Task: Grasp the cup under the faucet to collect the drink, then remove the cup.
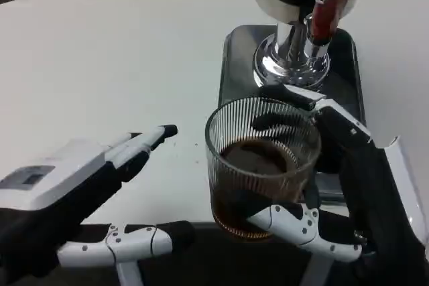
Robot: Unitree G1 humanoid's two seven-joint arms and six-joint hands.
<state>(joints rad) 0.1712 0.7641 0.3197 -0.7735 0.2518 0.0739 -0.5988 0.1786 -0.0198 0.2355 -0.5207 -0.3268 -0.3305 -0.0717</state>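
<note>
- Landmark: drink dispenser [301,5], dark body with chrome base, standing at the far end of a dark tray [234,58] on the white surface [100,45].
- Red tap lever [328,8] on the dispenser's front, tilted; faucet beneath it, chrome.
- Cup [261,165]: clear ribbed glass, upright, on the near side of the dispenser, forward of the faucet and toward the camera. It overlaps the tray's near edge; it is lifted in the right hand's grip.
- Dark brown drink fills roughly the lower half of the cup.
- Right hand [335,192] grips the cup: fingers wrap its far side, seen through the glass, and one white-and-black finger crosses under its near lower wall.
- Left hand [87,192] sits well to the left of the dispenser and left of the cup, apart from both. Fingers spread and extended, nothing held; one fingertip points toward the cup.
- Left hand's lower finger lies at the surface's near edge.
</note>
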